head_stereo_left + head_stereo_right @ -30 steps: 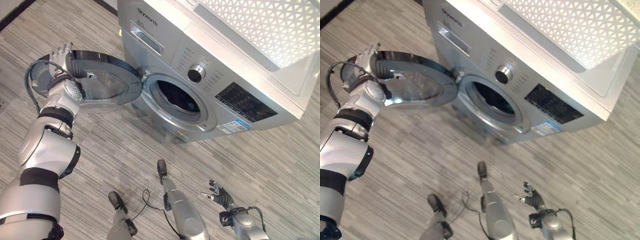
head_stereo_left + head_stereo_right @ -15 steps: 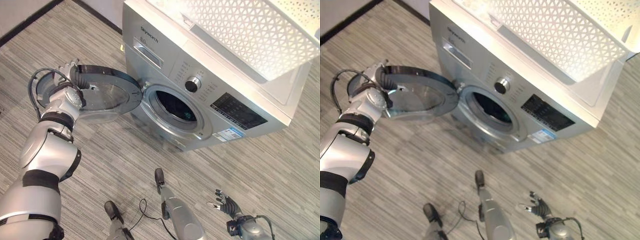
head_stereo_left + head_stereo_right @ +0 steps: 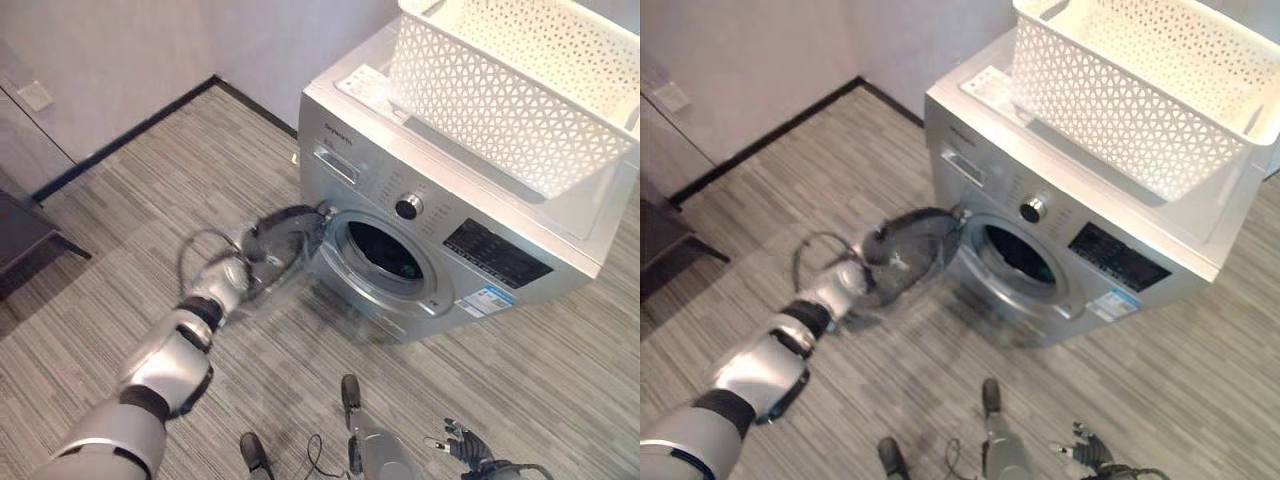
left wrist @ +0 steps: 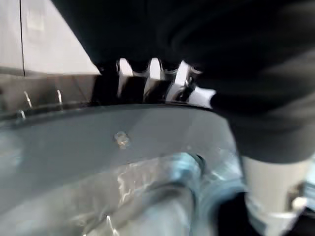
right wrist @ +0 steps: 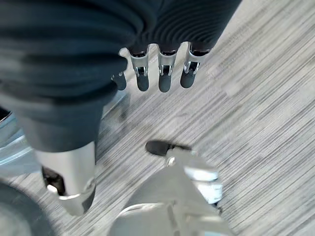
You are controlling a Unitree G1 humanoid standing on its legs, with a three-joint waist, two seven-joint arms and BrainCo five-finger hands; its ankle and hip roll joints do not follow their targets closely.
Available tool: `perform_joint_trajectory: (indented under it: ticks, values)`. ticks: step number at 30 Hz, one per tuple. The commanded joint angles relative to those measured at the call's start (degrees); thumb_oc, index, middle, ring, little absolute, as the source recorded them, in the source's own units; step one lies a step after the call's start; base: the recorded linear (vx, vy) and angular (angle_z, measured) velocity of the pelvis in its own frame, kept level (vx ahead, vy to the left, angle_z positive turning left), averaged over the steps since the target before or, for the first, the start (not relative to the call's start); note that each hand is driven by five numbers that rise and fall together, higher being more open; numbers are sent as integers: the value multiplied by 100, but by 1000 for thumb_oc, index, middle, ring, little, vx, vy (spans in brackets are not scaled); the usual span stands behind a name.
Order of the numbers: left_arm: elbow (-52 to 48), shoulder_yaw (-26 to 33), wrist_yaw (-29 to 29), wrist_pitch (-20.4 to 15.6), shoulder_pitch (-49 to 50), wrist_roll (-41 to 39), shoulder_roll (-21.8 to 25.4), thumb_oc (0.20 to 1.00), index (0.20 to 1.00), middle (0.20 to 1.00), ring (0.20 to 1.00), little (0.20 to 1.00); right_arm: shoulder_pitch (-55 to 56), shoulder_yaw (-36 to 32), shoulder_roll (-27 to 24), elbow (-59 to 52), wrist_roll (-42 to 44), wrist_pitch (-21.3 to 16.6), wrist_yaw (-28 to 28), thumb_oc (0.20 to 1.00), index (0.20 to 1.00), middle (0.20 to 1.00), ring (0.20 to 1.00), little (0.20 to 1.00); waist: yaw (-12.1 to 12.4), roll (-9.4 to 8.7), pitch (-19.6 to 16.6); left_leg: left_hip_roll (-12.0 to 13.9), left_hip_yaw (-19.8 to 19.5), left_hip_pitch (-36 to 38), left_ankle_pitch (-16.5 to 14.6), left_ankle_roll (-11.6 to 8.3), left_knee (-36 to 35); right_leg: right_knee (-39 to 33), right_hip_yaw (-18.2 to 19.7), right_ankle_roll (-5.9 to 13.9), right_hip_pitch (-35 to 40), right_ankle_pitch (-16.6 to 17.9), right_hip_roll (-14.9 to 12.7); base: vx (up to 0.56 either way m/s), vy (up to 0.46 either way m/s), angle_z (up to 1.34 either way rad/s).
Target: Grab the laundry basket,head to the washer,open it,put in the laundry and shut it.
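Note:
The silver washer (image 3: 480, 250) stands ahead, and its round glass door (image 3: 285, 240) hangs partly open to the left of the dark drum mouth (image 3: 388, 252). My left hand (image 3: 232, 280) lies against the door's outer side. In the left wrist view its straight fingers (image 4: 152, 71) rest along the door's rim (image 4: 123, 142). The white lattice laundry basket (image 3: 520, 90) sits on top of the washer. My right hand (image 3: 462, 443) hangs low near the floor with its fingers (image 5: 165, 73) relaxed and holding nothing.
A wall with a dark skirting runs along the back left. A dark piece of furniture (image 3: 25, 235) stands at the left edge. Striped grey floor (image 3: 120, 210) lies open to the left of the washer and in front of it.
The camera has pulled back and up. The door has swung from wide open toward the drum mouth, and my left hand has gone with it. My right hand stays low.

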Motion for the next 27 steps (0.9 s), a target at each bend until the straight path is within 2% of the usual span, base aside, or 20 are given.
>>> perform_joint_trajectory:
  ticks: [1,5,9,13,18,20,27]
  values:
    - [502,-316,-1075,-308,1002,-506,-1927,1000,1000,1000,1000,1000,-333,-122,-87,245,-48,72,-157,1000,1000,1000,1000,1000,-530,-123,505,145,-193,432,-247,-165,66,195,227,351,246,-497,101,36,9,-2]
    - [63,-484,-855,-589,1018,-853,-2070,1000,1000,1000,1000,1000,-336,-176,-35,449,-47,42,-216,1000,1000,1000,1000,1000,-479,-98,427,76,-188,601,-304,-126,66,194,252,363,436,-481,72,8,8,-7]
    - [-731,-692,-898,-807,1272,-1422,-1847,1000,1000,1000,1000,1000,-300,-234,65,754,-95,-9,-194,1000,1000,1000,1000,1000,-390,-16,304,23,-167,737,-324,-95,66,134,224,397,626,-458,23,4,2,-13]
    - [-1327,-807,-1014,-935,1482,-1525,-1555,1000,1000,1000,1000,1000,-294,-264,179,941,-79,-29,-164,1000,1000,1000,1000,1000,-298,38,229,17,-214,828,-332,-78,66,97,168,409,786,-491,-10,5,-2,3]
    - [-2097,-932,-1218,-1161,1869,-1424,-921,1000,1000,1000,1000,1000,-264,-271,252,1039,-45,-155,-132,1000,1000,1000,1000,1000,-134,54,120,8,-282,911,-337,-75,66,63,77,429,968,-533,-16,2,-1,1]
    - [-2587,-855,-1334,-1365,2322,-1365,-425,1000,1000,1000,1000,1000,-283,-281,298,1166,-58,-269,-112,1000,1000,1000,1000,1000,1,59,44,8,-309,951,-342,-70,66,35,13,446,1056,-575,-18,7,-10,11]
    - [-2283,-400,-1307,-1375,3044,-1118,-214,1000,1000,1000,1000,1000,-468,-368,545,1749,-84,-301,-225,1000,1000,1000,1000,1000,219,54,-22,9,-406,998,-323,-62,66,35,-85,435,1198,-680,-19,0,-3,4]
